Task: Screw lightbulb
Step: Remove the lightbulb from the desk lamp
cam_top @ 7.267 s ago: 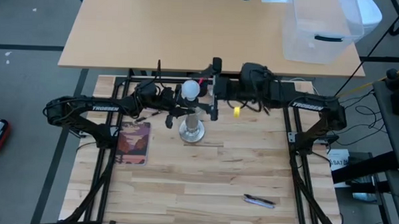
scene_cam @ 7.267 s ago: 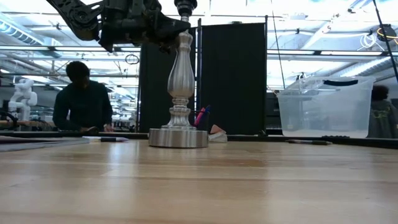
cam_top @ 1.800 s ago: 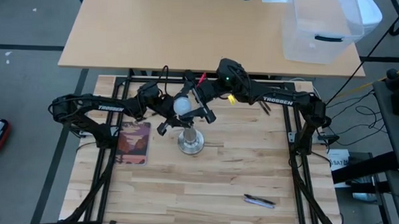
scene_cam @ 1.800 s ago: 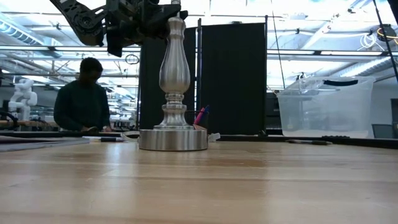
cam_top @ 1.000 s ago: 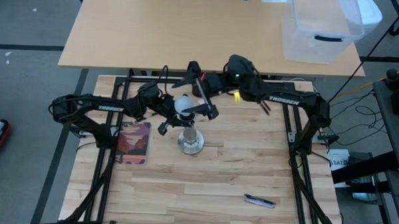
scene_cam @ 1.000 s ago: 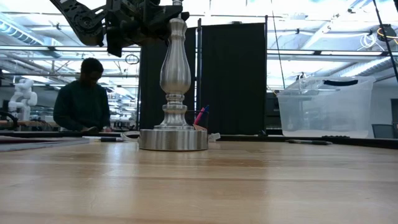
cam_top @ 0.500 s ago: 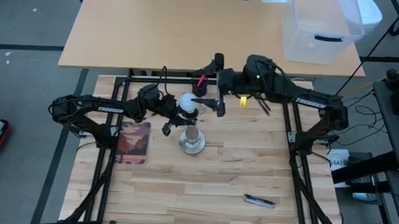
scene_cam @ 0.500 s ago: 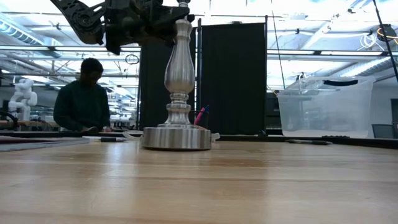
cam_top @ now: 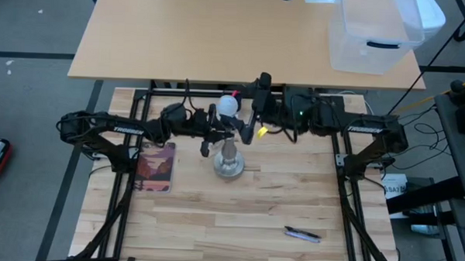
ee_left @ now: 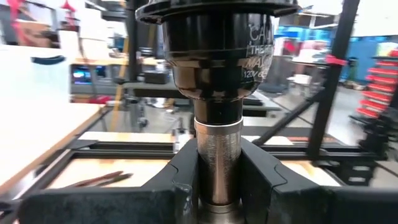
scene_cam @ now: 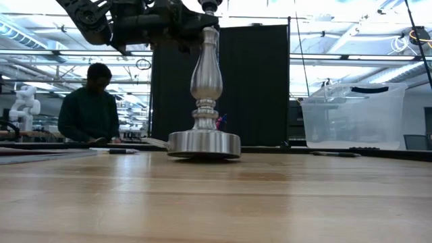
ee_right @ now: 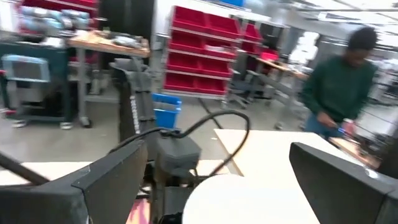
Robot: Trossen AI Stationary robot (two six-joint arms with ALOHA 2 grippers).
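Observation:
A silvery socket stand (scene_cam: 206, 77) has its round disc foot (cam_top: 229, 167) on the wooden table. The white lightbulb (cam_top: 229, 105) sits in the black socket (ee_left: 217, 50) at the stand's top. My left gripper (cam_top: 219, 135) reaches in level from the table's left and is shut on the stand's upper post. My right gripper (cam_top: 256, 106) stands open just right of the bulb. In the right wrist view the bulb's globe (ee_right: 249, 200) shows low between the two spread fingers, which do not touch it. My left gripper pinches the stand's narrow silvery neck (ee_left: 216, 163), just under the black socket, between its two fingers (ee_left: 186, 177). The fingers come in level from the table's left and lie across the post. The stand stays up with its foot on the table.
A reddish booklet (cam_top: 155, 165) lies left of the stand and a pen (cam_top: 302, 234) lies near the front right. A clear plastic bin (cam_top: 375, 35) sits on the far table. A person (scene_cam: 88, 104) works beyond the table.
My right gripper has kept near the bulb, turned and stayed open. My left gripper has moved only a little. The stand's top with the bulb has swung toward the far edge, and its foot has slid a little to the right.

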